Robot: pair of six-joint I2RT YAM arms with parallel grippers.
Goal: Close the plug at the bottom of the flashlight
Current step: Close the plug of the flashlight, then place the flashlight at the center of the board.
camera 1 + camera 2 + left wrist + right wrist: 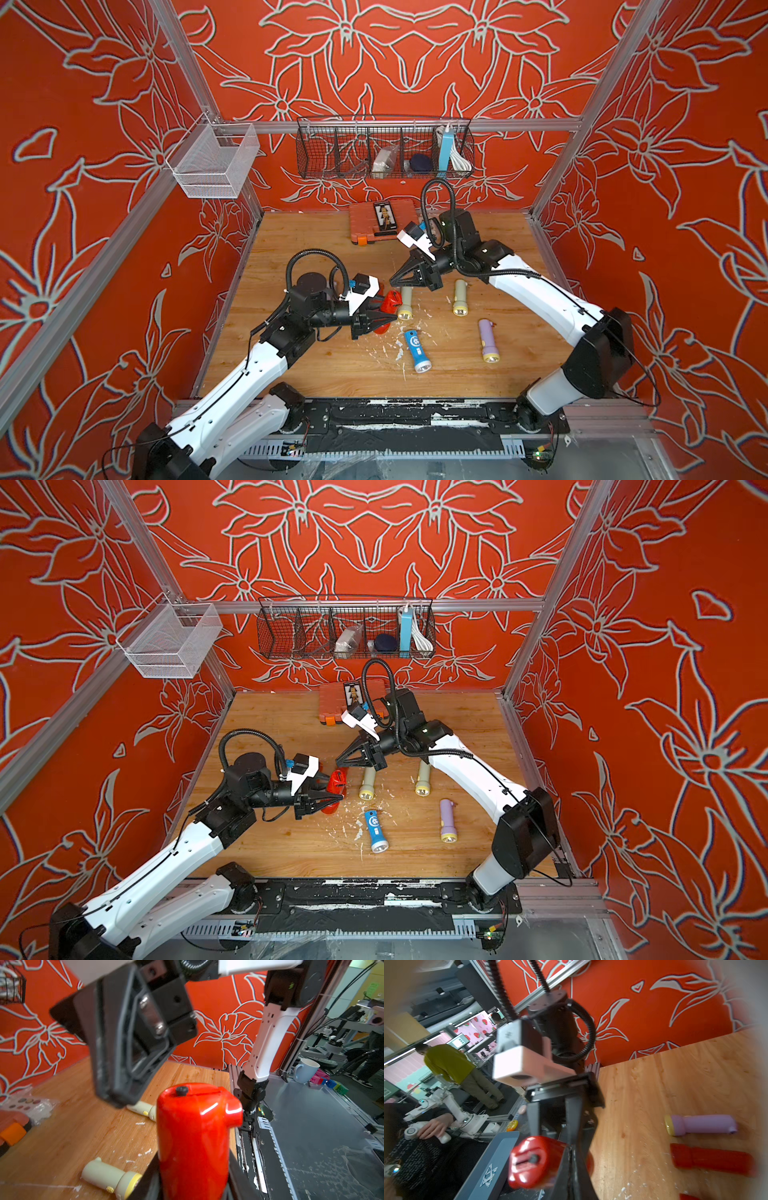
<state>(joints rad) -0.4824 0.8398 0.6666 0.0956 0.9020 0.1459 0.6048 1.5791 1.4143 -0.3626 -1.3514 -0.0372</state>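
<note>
1. Grips the red flashlight (pixel 392 300) with the left gripper (pixel 386 319), above the wooden table (pixel 332 365), left of centre.
2. Points its tail up and backward, long axis tilted; lens end mostly hidden below the jaws.
3. Shows glossy, rounded plastic and a small dark plug (pixel 182 1090) on the tail.
4. Presses the right gripper (pixel 395 283) together beside the tail; contact unclear.

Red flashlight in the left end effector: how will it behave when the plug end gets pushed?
Likely rigid: the red flashlight looks like a hard moulded shell. Probably slick: glossy highlights show on it, so it may slide or pivot in the left end effector under a push.
</note>
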